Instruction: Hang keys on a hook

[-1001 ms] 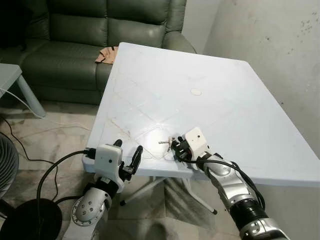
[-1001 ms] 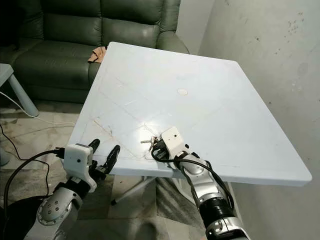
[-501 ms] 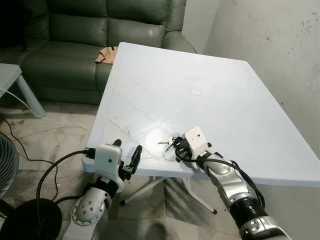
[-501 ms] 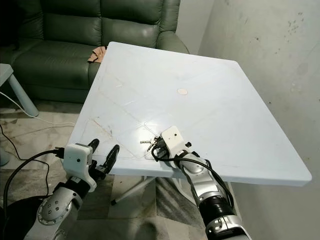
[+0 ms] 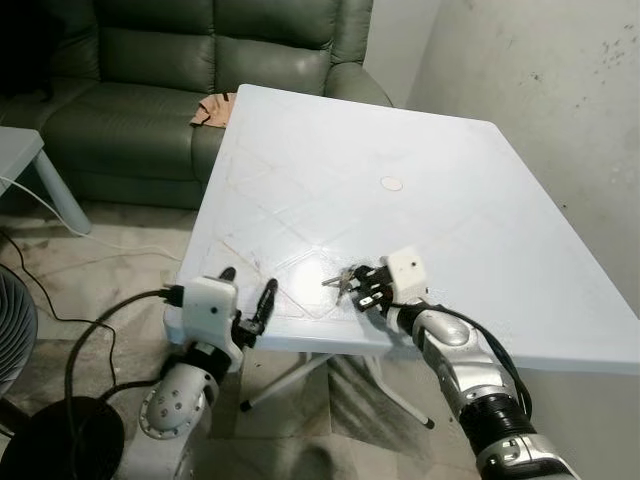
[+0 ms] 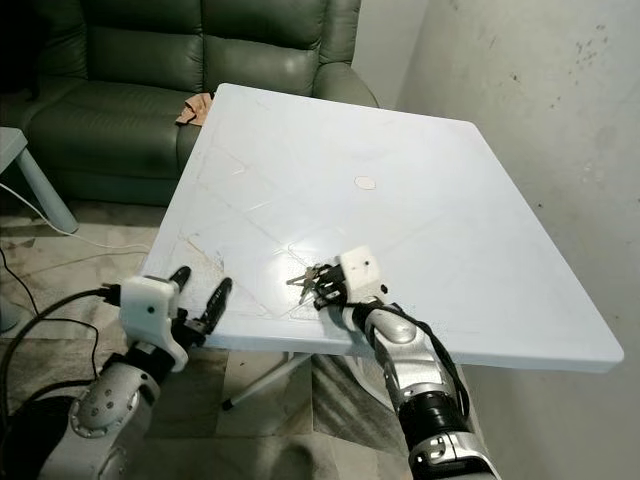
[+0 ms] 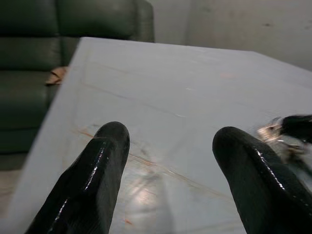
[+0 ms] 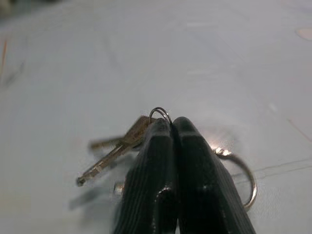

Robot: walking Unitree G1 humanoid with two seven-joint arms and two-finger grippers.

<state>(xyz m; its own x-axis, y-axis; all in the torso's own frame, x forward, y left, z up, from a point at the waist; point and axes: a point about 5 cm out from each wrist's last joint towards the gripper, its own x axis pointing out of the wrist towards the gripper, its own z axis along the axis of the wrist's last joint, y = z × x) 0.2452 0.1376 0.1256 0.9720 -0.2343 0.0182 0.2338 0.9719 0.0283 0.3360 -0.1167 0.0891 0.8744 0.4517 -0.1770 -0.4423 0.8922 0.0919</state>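
Two or three small silver metal keys on a thin wire ring (image 8: 127, 138) are held just above the white plastic table (image 5: 330, 170), close to its near edge, and I have my right gripper (image 8: 171, 127) on them with its two black fingers pressed together over the top of the ring; a loop of wire pokes out just above the fingertips, so I read that as clamped on the ring, though how firm the hold is I cannot tell. From the head camera the bunch (image 5: 340, 281) sits at about 9 o'clock of that gripper, the blades fanned out toward the table's left side. A larger ring shows at roughly 4 o'clock of the fingertips in the wrist picture. I judge the bunch light, hard and stiff in each part but loose as a whole: the keys will swing and rattle on the ring, and smooth metal can slip between the pads. I would grip low on the ring, leaving an open arc for the hook. My left gripper (image 5: 247, 298) hovers off the table's near-left edge, fingers well apart and empty. I see no hook yet. A dark green sofa (image 5: 180, 70) stands beyond the table at 11 o'clock.
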